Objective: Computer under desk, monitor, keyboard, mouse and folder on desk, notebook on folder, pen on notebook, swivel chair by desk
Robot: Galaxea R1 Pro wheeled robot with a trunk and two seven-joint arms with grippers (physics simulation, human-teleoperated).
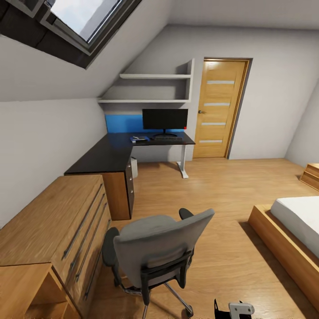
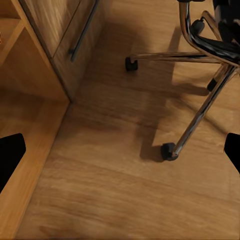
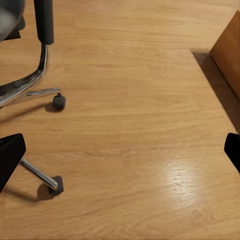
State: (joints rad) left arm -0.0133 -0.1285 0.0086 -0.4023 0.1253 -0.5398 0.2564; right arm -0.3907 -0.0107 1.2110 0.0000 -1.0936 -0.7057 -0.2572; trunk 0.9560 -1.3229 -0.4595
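Swivel chair (image 1: 155, 252) sits dead ahead at 12 o'clock from the robot, back toward us, well apart from the counter (image 1: 113, 153) at 11–12 o'clock far. Monitor (image 1: 165, 119), keyboard (image 1: 167, 138) and blue folder (image 1: 139, 139) look already on the counter. Left hand (image 2: 120, 152) and right hand (image 3: 120, 152) both wide open, empty, aimed at floor (image 3: 140, 125). Chair base nearer the left hand.
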